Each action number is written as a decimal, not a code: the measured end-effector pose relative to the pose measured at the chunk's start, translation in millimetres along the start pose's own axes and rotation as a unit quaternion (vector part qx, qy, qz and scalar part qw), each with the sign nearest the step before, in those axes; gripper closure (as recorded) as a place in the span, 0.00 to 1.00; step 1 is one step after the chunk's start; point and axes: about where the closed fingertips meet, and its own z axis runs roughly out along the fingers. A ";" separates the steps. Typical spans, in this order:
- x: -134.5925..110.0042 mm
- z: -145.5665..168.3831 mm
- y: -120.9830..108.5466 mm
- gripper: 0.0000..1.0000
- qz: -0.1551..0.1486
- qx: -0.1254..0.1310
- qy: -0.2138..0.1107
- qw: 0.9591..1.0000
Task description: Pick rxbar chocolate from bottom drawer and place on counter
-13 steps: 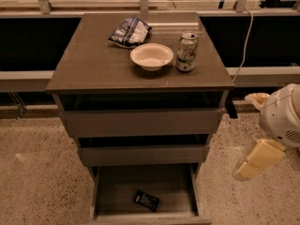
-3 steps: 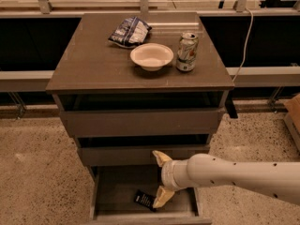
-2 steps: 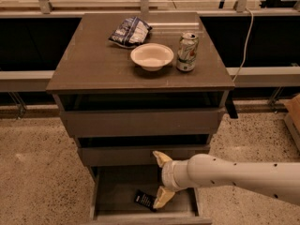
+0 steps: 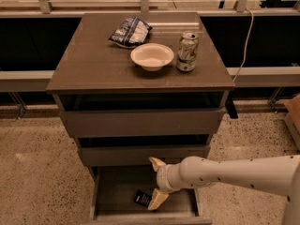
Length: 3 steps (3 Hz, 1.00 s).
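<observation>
The rxbar chocolate (image 4: 142, 198), a small flat black bar with white print, lies on the floor of the open bottom drawer (image 4: 117, 186). My gripper (image 4: 156, 182) reaches into this drawer from the right on a white arm. Its two tan fingers stand apart, one (image 4: 157, 163) high near the middle drawer's front, the other (image 4: 158, 199) low, right beside the bar. The gripper is open and holds nothing. The counter (image 4: 93, 60) is the grey-brown top of the cabinet.
On the counter stand a white bowl (image 4: 152, 56), a soda can (image 4: 187, 51) and a blue-and-white chip bag (image 4: 131, 31). The top drawer (image 4: 140, 122) and middle drawer (image 4: 143, 154) are slightly pulled out. A cable (image 4: 243, 36) hangs at the right. Speckled floor surrounds the cabinet.
The arm came in from the right and reached into the bottom drawer. Over the last second the gripper has moved a little beside the bar.
</observation>
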 end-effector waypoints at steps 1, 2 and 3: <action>29.7 55.5 5.5 0.00 0.022 0.001 -0.030 0.999; 50.9 92.3 16.7 0.00 0.039 0.000 -0.052 0.998; 83.3 151.0 36.0 0.00 0.081 -0.011 -0.069 0.994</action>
